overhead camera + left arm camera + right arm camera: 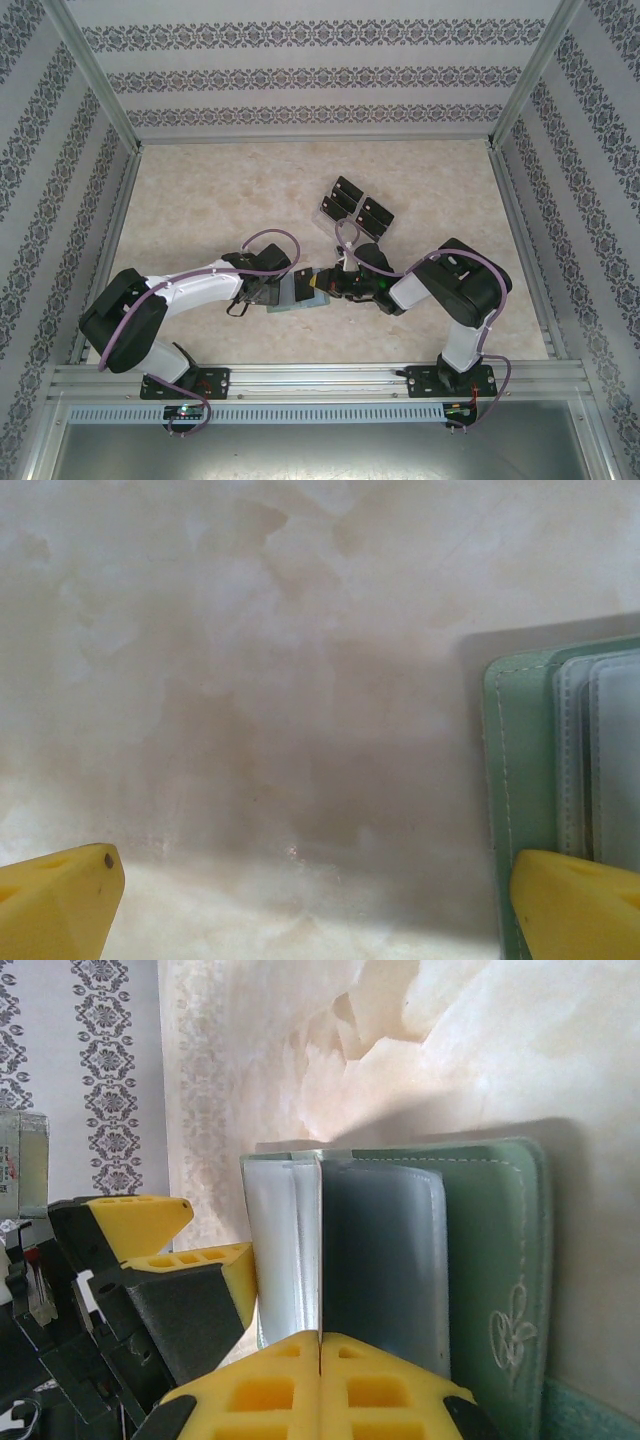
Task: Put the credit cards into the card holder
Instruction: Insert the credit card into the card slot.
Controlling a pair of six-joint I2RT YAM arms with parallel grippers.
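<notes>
What worries us most is the small, flat, sage-green folding card holder (298,293). It lies open on the pale marbled table (200,200), a little nearer the near edge than the middle, between the two grippers. Nothing pins it firmly. The left gripper (318,908) has its yellow jaws spread wide, one fingertip over the holder's stitched border and the other over bare table. A tug from the other side could therefore drag the holder or flip its cover shut.

The right gripper (320,1385) has its jaws closed on something thin, held on edge over the holder (we cannot tell what it is). A dark sheet behind one cloudy sleeve may be a card, but we cannot be sure.

Thin, black, rectangular credit cards (350,190) sit in a clear acrylic tiered rack (327,210) farther from the near edge, just right of the middle. We judge most of the loading undone.

The left arm (190,290) stretches low from the near-left corner toward the middle. The right arm (460,285) folds at its elbow toward the right edge and reaches leftward to the holder.
</notes>
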